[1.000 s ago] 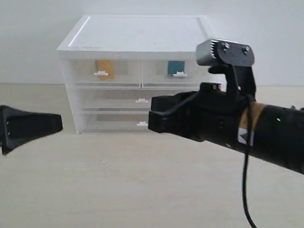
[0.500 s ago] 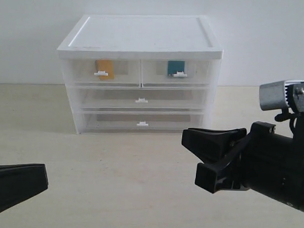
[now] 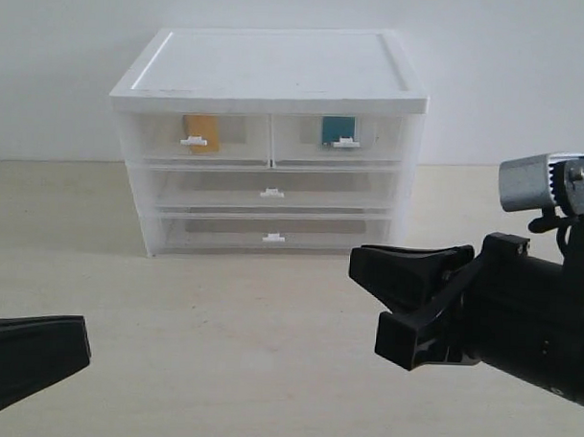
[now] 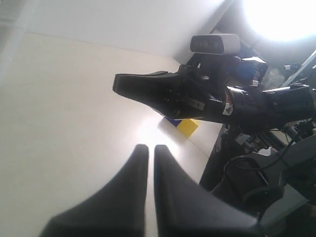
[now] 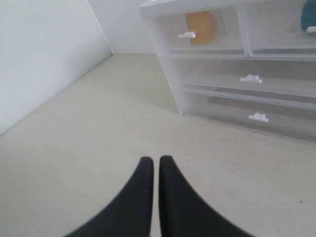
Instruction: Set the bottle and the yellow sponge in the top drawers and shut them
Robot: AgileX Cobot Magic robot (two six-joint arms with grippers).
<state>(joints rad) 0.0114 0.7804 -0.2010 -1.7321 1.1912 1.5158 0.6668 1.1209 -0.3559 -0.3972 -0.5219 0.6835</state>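
The yellow sponge sits in the left of the top drawers, the bottle in the right; both look shut. The left gripper and right gripper hover over the table, jaws clenched, empty.

A pale beige table fills the lower half of our exterior frame, and a plain white wall fills the top. At centre we see two full-width clear drawers, the middle drawer directly above the bottom drawer, both pushed in.
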